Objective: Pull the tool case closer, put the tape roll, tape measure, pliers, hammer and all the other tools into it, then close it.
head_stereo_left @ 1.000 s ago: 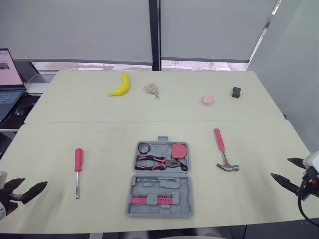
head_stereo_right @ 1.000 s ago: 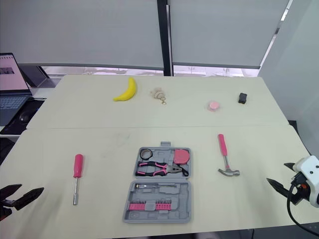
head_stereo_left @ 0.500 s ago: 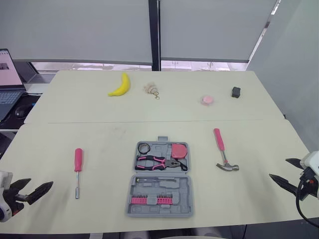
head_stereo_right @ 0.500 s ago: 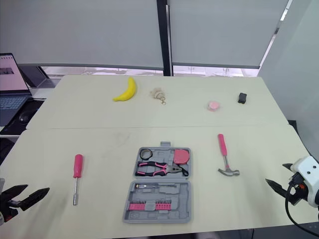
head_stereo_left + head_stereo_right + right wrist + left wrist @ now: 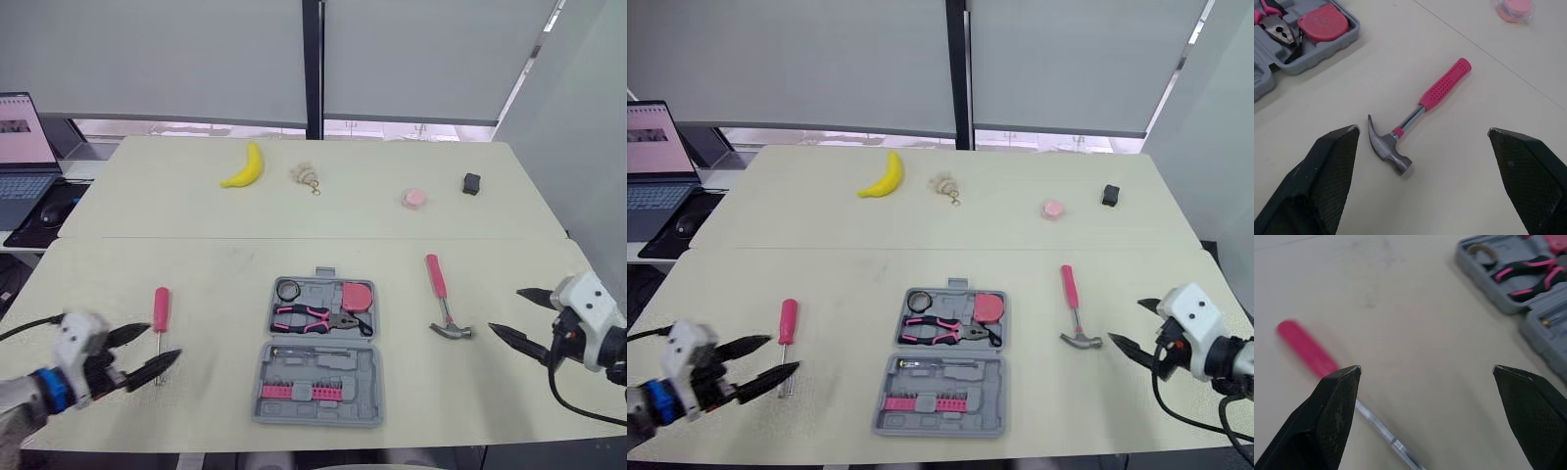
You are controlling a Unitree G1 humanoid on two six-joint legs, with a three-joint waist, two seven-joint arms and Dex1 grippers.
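Note:
The grey tool case [image 5: 266, 380] lies open at the table's middle front. Its far half holds the black tape roll [image 5: 286, 290], the pink tape measure [image 5: 355, 295] and the pink-handled pliers [image 5: 318, 318]. Pink bits [image 5: 309, 393] sit in the near half. The pink-handled hammer [image 5: 443, 299] lies right of the case, and my right gripper [image 5: 506, 310] stands open just right of its head [image 5: 1388, 152]. A pink-handled screwdriver [image 5: 160, 313] lies left of the case. My left gripper [image 5: 162, 345] is open near its metal tip [image 5: 1383, 433], holding nothing.
On the far table lie a banana [image 5: 242, 166], a beige keyring [image 5: 306, 176], a small pink round item [image 5: 414, 198] and a small black object [image 5: 471, 183]. A laptop [image 5: 24, 137] and a mouse [image 5: 51, 208] sit off the left edge.
My left gripper has moved in from the left edge to the screwdriver's tip. My right gripper has moved left towards the hammer head. The tools and case lie as before.

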